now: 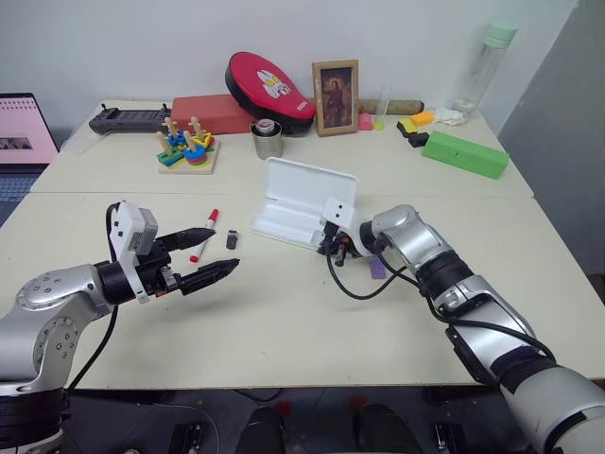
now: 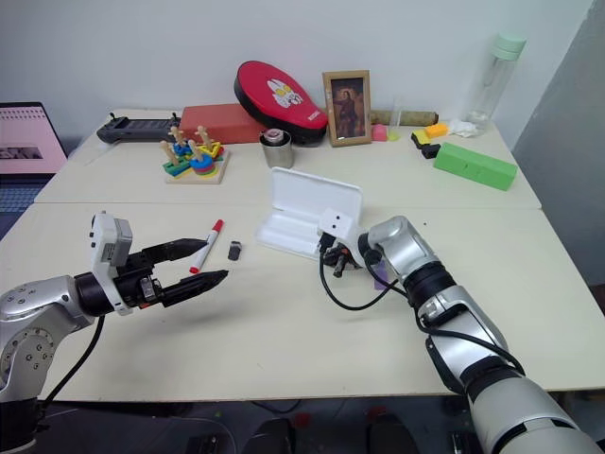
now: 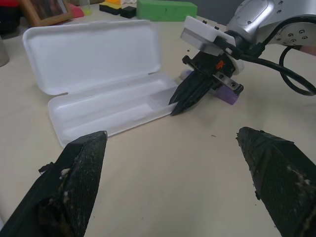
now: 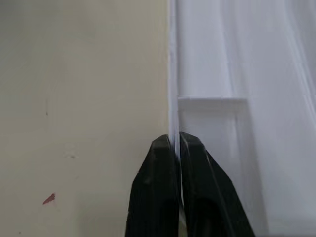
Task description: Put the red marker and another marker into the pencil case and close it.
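The white pencil case (image 1: 310, 192) lies open at mid-table, lid tilted up behind its shallow tray. My right gripper (image 1: 332, 251) is at the tray's near right corner, shut on the thin front wall of the case (image 4: 174, 113). The purple marker (image 1: 377, 269) lies on the table just to the right of that gripper, partly hidden by the hand and cable. The red marker (image 1: 204, 235) lies left of the case, with its red cap pointing away from me. My left gripper (image 1: 225, 248) hovers open near it, holding nothing, fingers pointing toward the case.
A small black object (image 1: 232, 240) lies between the red marker and the case. A green block (image 1: 463, 153), a stacking toy (image 1: 187, 151), a metal cup (image 1: 267, 140), a picture frame (image 1: 336, 96) and a red pouch (image 1: 269, 85) stand along the back.
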You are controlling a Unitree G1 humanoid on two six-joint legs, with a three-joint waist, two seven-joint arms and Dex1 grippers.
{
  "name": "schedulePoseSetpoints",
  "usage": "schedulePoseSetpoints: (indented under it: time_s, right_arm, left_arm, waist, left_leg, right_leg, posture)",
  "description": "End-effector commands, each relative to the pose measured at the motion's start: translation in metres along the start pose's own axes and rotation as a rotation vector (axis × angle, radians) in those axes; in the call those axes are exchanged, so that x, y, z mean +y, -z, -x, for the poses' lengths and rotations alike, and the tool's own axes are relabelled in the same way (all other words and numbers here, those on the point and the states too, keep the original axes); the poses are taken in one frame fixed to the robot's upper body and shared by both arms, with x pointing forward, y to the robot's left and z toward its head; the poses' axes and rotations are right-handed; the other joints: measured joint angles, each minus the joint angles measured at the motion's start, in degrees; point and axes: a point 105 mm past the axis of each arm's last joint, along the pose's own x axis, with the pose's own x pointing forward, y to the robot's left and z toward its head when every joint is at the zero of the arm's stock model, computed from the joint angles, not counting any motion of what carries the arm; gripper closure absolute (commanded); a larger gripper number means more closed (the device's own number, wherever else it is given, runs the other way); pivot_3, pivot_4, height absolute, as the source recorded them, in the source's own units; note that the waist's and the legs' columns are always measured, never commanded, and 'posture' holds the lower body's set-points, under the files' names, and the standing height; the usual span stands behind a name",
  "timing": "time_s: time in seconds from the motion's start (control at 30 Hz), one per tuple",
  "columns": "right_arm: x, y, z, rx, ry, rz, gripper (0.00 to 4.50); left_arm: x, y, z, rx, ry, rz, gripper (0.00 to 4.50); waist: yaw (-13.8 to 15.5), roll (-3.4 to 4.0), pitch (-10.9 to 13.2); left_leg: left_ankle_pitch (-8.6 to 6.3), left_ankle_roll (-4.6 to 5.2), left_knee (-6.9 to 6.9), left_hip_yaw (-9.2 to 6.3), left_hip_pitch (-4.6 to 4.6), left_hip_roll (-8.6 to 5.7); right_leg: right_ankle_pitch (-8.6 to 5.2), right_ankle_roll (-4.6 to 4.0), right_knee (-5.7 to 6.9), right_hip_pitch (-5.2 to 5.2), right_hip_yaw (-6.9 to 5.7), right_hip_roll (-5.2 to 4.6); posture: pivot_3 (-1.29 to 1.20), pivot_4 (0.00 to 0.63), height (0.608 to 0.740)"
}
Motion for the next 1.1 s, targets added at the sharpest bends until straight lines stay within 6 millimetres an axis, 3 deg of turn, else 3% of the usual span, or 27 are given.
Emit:
schedulePoseSetpoints:
  time_s: [0.03, 0.23, 0.43, 0.7, 1.07, 1.1]
  right_arm:
    - [-0.004, -0.016, 0.008, -0.059, 0.003, 0.029, 4.45]
    - [0.019, -0.028, 0.027, -0.163, -0.111, 0.197, 4.45]
    - [0.038, -0.02, 0.04, -0.183, -0.142, 0.288, 4.45]
    - [0.05, 0.005, 0.037, -0.107, -0.175, 0.338, 4.45]
    - [0.059, 0.011, 0.032, -0.096, -0.218, 0.332, 4.45]
    - [0.059, 0.011, 0.033, -0.098, -0.221, 0.327, 4.21]
  left_arm:
    - [-0.001, -0.014, 0.001, -0.028, 0.002, -0.042, 0.0]
    - [0.002, -0.006, 0.012, 0.002, -0.031, -0.016, 0.0]
    - [-0.001, 0.003, 0.024, 0.028, -0.065, 0.018, 0.0]
    - [-0.006, 0.004, 0.026, 0.041, -0.062, 0.034, 0.0]
    - [-0.006, 0.003, 0.024, 0.041, -0.061, 0.036, 0.0]
    - [-0.006, 0.003, 0.024, 0.04, -0.062, 0.037, 0.0]
  waist:
    - [0.0, 0.0, 0.0]
    - [0.0, 0.0, 0.0]
    - [0.0, -0.01, 0.0]
    - [0.0, -0.01, 0.0]
    - [0.1, -0.08, 0.0]
    - [0.1, -0.08, 0.0]
  left_leg:
    - [0.0, 0.0, 0.0, 0.0, 0.0, 0.0]
    - [0.0, 0.0, -0.01, 0.0, -0.05, 0.0]
    - [-0.01, 0.01, -0.05, 0.01, -0.08, 0.0]
    - [0.0, 0.0, 0.01, 0.01, -0.04, 0.01]
    - [0.0, 0.0, 0.0, 0.01, -0.05, 0.01]
    - [0.0, 0.0, 0.0, 0.01, -0.05, 0.01]
  right_leg:
    - [0.0, 0.0, 0.0, 0.0, 0.0, 0.0]
    - [0.0, 0.0, -0.03, 0.05, 0.0, 0.0]
    - [-0.01, 0.0, -0.03, 0.04, 0.01, 0.0]
    - [-0.01, 0.01, -0.04, 0.03, 0.01, 0.0]
    - [-0.01, 0.0, -0.05, 0.05, 0.0, 0.0]
    - [-0.01, 0.0, -0.05, 0.05, 0.0, 0.0]
  posture:
    - [0.0, 0.15, 0.74]
    - [0.0, 0.15, 0.74]
    - [0.0, 0.15, 0.74]
    - [0.0, 0.15, 0.74]
    - [0.0, 0.15, 0.74]
    - [0.0, 0.15, 0.74]
